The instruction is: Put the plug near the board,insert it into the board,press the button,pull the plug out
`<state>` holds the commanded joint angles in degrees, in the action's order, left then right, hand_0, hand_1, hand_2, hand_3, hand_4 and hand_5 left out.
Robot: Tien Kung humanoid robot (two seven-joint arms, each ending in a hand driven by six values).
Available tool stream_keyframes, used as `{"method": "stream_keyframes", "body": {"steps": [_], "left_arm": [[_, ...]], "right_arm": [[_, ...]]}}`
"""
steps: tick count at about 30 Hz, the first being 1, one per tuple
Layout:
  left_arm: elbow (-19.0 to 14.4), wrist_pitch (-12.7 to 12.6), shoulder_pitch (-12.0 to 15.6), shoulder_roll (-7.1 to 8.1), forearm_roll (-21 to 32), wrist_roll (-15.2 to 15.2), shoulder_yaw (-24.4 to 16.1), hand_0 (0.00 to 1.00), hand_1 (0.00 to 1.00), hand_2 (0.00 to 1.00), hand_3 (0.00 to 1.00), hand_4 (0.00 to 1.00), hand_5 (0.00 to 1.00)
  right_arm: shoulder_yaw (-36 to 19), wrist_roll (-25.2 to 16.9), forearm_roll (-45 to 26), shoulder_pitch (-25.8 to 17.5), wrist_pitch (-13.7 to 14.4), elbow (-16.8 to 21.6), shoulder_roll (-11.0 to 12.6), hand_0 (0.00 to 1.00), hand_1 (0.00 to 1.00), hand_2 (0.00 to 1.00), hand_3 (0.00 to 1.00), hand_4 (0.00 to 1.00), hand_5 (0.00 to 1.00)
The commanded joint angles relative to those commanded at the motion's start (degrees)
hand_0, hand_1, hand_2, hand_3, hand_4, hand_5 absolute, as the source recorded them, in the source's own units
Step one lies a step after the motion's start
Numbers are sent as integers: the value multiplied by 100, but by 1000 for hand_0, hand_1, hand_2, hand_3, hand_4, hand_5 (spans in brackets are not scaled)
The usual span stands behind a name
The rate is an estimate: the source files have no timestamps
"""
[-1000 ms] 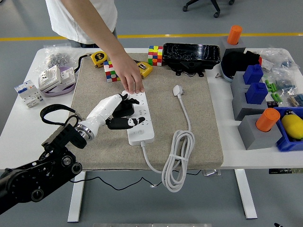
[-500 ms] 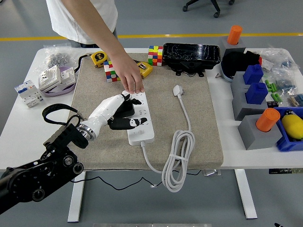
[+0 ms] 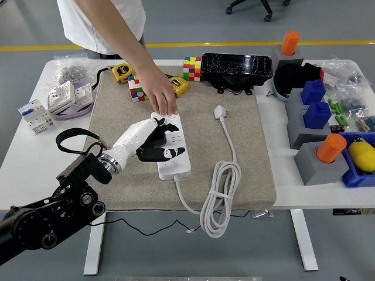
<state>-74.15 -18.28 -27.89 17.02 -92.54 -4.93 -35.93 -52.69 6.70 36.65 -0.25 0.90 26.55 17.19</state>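
No legible print on the white board (image 3: 172, 147), which lies mid-mat (image 3: 246, 158), long axis front-to-back, w/ open mat to its right up to the cable; the white plug (image 3: 220, 111) lies loose there, apart from the board, cable coiled near the front edge. Left hand (image 3: 149, 142) rests on the board's left side, fingers curled over it; can't tell if anything is gripped. Person's hand (image 3: 159, 93) presses the board's far end.

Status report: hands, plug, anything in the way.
Left hand curled over power strip, plug loose on the mat to its right. Right arm out of view. Person's hand pressing down the strip's far end.
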Motion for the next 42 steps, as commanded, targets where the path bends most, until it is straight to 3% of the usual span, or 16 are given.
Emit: {"method": "stream_keyframes", "body": {"steps": [9,15,16,21,22,27,28,32,33,39,40,42], "left_arm": [[-76,14,76,30,17,47,-108,658,689,700,658,852,463],[-427,120,227,149,79,-113,-425,658,689,700,658,852,463],[-516,152,261,174,60,-169,-491,428,505,490,659,853,461],[-909,324,371,304,27,-463,-716,428,505,490,659,853,461],[-975,363,391,327,19,-528,-743,229,161,205,648,864,362],[-1320,685,496,469,-62,-995,-801,229,161,205,648,864,362],[-1358,746,508,489,-71,-1056,-792,125,55,135,665,871,202],[-1498,1181,546,535,-44,-1458,-795,125,55,135,665,871,202],[-1517,1300,549,539,-45,-1572,-796,95,49,147,870,699,2],[-1679,2136,548,576,106,-2246,-804,95,49,147,870,699,2],[-1696,2222,542,582,116,-2285,-806,89,48,151,908,587,2],[-1712,2317,525,593,162,-2316,-786,89,48,151,908,587,2]], "right_arm": [[-8,2,4,-2,1,-3,2,680,686,694,596,933,528],[8,2,7,-2,1,1,12,680,686,694,596,933,528],[13,1,7,-1,1,3,16,680,687,694,597,933,529],[33,3,8,26,0,3,29,680,687,694,597,933,529],[34,2,7,29,0,5,30,679,687,693,597,933,528],[45,4,9,45,1,7,50,679,687,693,597,933,528],[49,5,9,46,2,5,53,681,687,694,597,933,529],[69,6,3,50,0,7,59,681,687,694,597,933,529],[72,5,2,51,0,8,60,679,687,694,597,933,528],[94,5,0,47,0,13,71,679,687,694,597,933,528],[98,6,0,48,-1,12,74,679,687,694,597,933,530],[87,6,0,45,0,7,73,679,687,694,597,933,530]]}}
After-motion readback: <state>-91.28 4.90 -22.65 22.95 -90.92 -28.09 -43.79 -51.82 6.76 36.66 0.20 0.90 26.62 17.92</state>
